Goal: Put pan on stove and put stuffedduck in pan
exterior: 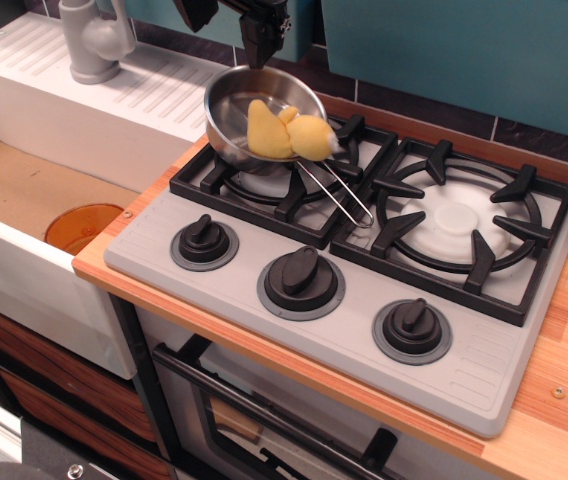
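Both task items look placed: shiny round steel pan (264,120) sits on the left burner of the grey toy stove (354,250), fuzzy yellow stuffedduck (286,132) inside, slumped over its near rim. Black gripper (264,35) above the pan; jaws' state unclear.

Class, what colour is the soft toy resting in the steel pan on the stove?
Yellow. The stuffedduck in the pan shows clearly in the only view, observation.image.
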You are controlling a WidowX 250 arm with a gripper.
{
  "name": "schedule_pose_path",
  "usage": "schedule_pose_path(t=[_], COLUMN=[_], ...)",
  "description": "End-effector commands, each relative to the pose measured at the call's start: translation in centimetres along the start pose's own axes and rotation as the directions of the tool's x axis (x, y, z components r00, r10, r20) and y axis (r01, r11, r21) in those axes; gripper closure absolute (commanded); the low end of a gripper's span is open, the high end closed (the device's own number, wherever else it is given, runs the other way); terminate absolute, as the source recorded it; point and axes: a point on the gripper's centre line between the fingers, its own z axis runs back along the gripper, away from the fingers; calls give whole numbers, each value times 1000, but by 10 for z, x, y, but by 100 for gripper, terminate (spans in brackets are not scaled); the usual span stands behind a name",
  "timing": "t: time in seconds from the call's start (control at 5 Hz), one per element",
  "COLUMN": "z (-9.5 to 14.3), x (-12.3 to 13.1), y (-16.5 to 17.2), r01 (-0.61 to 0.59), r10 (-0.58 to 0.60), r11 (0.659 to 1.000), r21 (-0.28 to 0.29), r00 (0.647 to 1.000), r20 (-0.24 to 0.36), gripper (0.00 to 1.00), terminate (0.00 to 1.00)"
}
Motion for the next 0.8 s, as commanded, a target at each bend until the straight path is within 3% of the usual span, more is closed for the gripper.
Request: schedule_pose_path(t=[0.0, 0.4, 0.6], z=[26, 40, 41], x=[15, 15, 15], y=[-2, -13, -15], r01=[-10, -40, -39], r10=[10, 40, 39], r11=[1000, 999, 999], r21=[10, 21, 17], r00=[999, 999, 999], r20=[32, -4, -3], gripper=[0, 0, 0], terminate=[0, 0, 100])
